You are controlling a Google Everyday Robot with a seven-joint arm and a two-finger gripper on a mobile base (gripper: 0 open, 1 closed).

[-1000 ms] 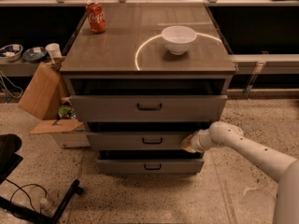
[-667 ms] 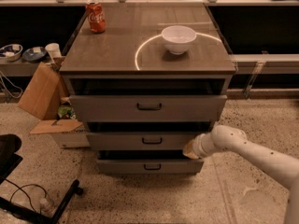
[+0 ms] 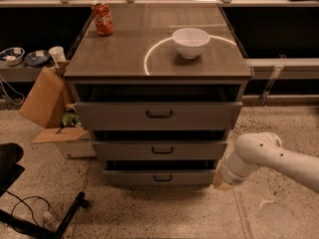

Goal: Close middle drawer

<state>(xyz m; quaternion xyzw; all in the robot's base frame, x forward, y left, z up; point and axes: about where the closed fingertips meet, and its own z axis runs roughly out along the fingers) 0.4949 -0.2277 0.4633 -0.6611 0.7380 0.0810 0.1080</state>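
At the left of the frame a cardboard box (image 3: 42, 97) leans beside the drawer unit. A red can (image 3: 103, 19) stands on the bench (image 3: 124, 59) at upper left, and a white bowl (image 3: 190, 42) sits at upper centre. The middle drawer (image 3: 159, 151) lies at centre frame, with a dark gap above its front. The hand (image 3: 220, 179) is at lower right, near the right end of the bottom drawer (image 3: 162, 177). Whether the hand is wide or narrow cannot be told.
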